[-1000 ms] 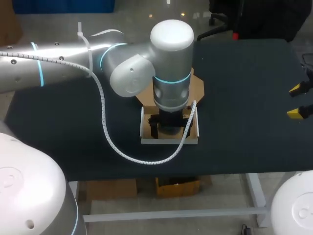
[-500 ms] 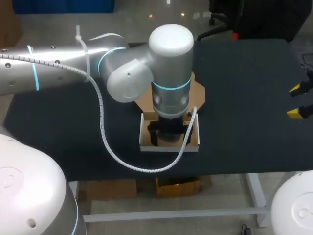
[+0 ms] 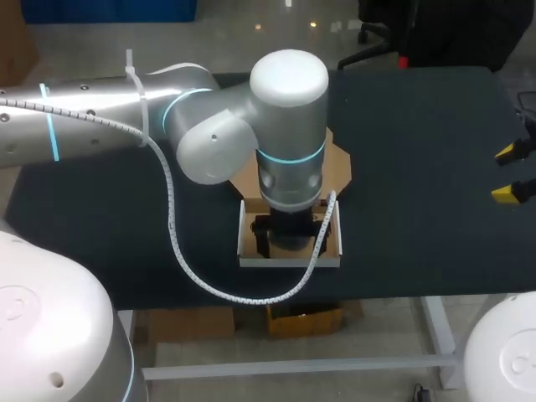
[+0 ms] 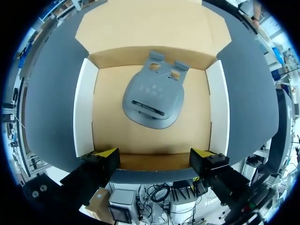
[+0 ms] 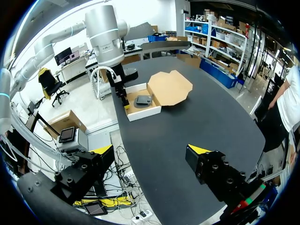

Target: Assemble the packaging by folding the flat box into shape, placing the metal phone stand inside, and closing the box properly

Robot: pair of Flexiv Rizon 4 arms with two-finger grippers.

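Observation:
The folded-up box is an open tray with white side walls and a brown floor. Its brown lid flap lies flat behind it. The grey metal phone stand lies flat on the box floor. My left gripper hangs open above the box's near wall, with one yellow tip over each near corner and nothing between them. In the head view my left wrist covers the box and hides the stand. My right gripper is open at the table's far right, away from the box.
The dark table is bare to the right of the box. A white ribbed cable loops down from my left arm beside the box's front. The box sits near the table's front edge.
My left arm and the box under it have shifted a little toward the table's front edge. The right gripper has not moved.

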